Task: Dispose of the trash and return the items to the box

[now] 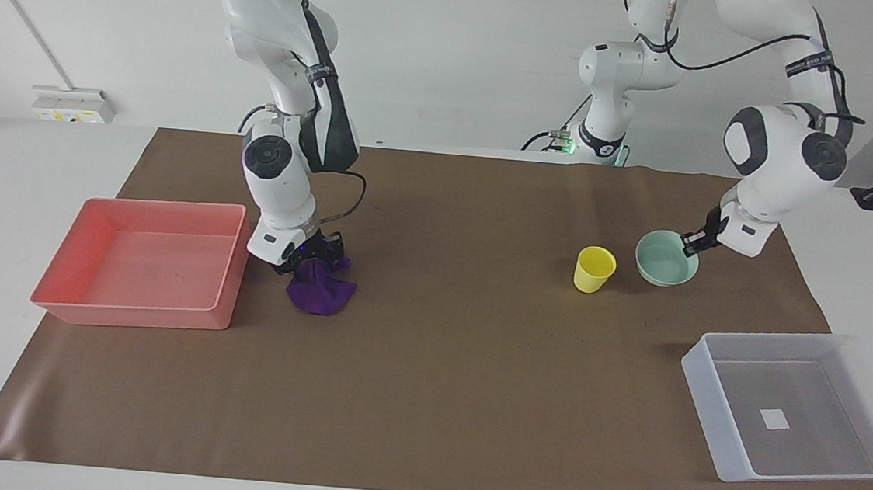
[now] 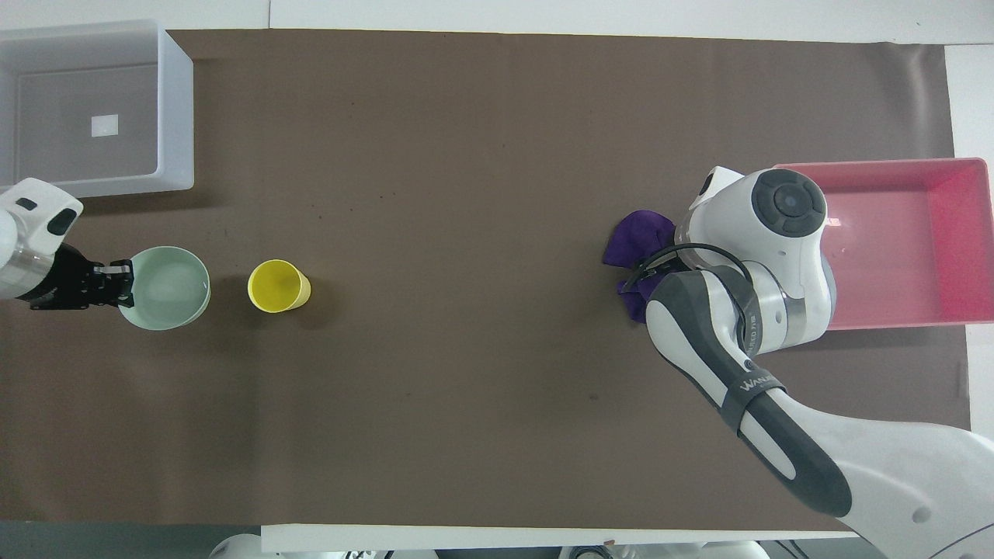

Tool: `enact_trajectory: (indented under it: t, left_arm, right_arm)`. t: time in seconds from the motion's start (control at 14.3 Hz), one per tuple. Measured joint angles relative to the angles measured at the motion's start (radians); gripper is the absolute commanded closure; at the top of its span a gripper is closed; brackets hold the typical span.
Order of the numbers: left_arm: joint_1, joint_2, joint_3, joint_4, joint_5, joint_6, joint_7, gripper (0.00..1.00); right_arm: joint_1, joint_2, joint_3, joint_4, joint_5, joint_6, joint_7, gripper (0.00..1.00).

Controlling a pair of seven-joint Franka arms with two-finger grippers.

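Observation:
The purple cloth wad [image 1: 321,294] lies on the brown mat beside the pink tray. My right gripper [image 1: 314,261] is down on the top of the cloth, its fingers open around the upper fold; in the overhead view the arm hides it and only part of the cloth [image 2: 638,237] shows. My left gripper [image 1: 692,243] is shut on the rim of the mint-green bowl [image 1: 665,260] and holds it tilted, just above the mat, also in the overhead view [image 2: 167,287]. The yellow cup [image 1: 595,269] stands upright beside the bowl. The clear box [image 1: 706,387] is empty.
The pink-coral tray [image 1: 232,272] stands empty at the right arm's end of the mat, right beside the cloth. The clear box [image 2: 177,101] lies farther from the robots than the bowl and cup [image 2: 277,286], at the left arm's end.

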Motion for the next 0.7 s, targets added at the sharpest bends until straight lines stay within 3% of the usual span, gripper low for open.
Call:
enact_trajectory:
  t: [0.14,0.28,0.49,0.7]
  left_arm:
    - [0.003,0.036,0.007,0.158,-0.037,-0.038,-0.008,1.0]
    - [0.035,0.13,0.015,0.285,-0.065,-0.004,-0.015,1.0]
    - [0.112,0.379,0.019,0.521,-0.077,0.073,-0.014,1.0]
    - [0.146,0.617,0.019,0.678,-0.081,0.227,-0.014,1.0]
  right_arm:
    - [0.0,0.001,-0.001,0.0,0.0,0.0,0.0,0.96]
    - [-0.002,0.001,-0.002,0.002,0.0,0.0,0.001,0.97]
    - [-0.01,-0.006,-0.003,0.051,0.0,-0.069,0.001,0.97]
    - [-0.029,-0.035,-0.009,0.193,-0.002,-0.268,0.001,0.97]
